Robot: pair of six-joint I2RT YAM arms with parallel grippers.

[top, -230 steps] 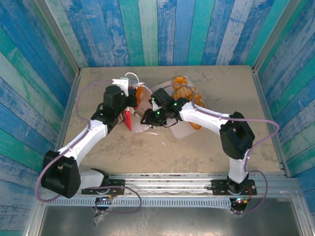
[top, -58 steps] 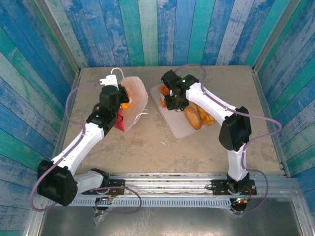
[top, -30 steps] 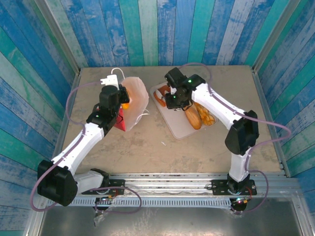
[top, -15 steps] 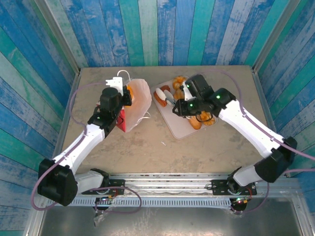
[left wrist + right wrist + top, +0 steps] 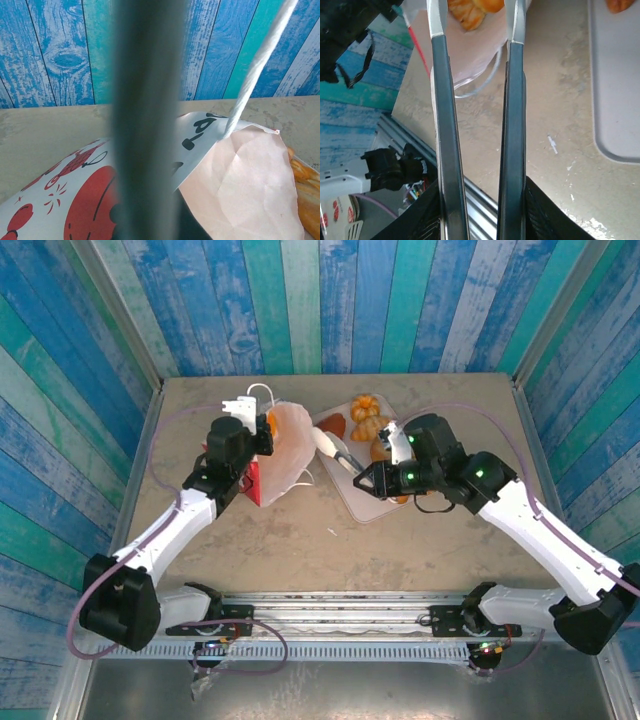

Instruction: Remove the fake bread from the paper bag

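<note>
The left gripper sits in the upper left part of the view from above. It is pinched closed on the top edge of the paper bag. The bag lies on the bench just to the right of that gripper, with its open mouth turned up and to the right. Its red band is at the lower left. One orange piece of fake bread peeks out of the bag, right beside the left gripper. In the left wrist view, the bag's red and white side is at the bottom. A white cord handle goes up to the top right.

The right gripper is in the middle of the view from above, over the pink tray, to the right of the bag. Its tips are just beside the bag's mouth. In the right wrist view, the right gripper has a small gap between its two fingers and nothing in it. The bag shows through the gap, and the bread in the bag is at the top of that view. The tray is on the right side there.

More bread lies on the tray: an orange roll, a reddish-brown triangle and a brown piece.
</note>
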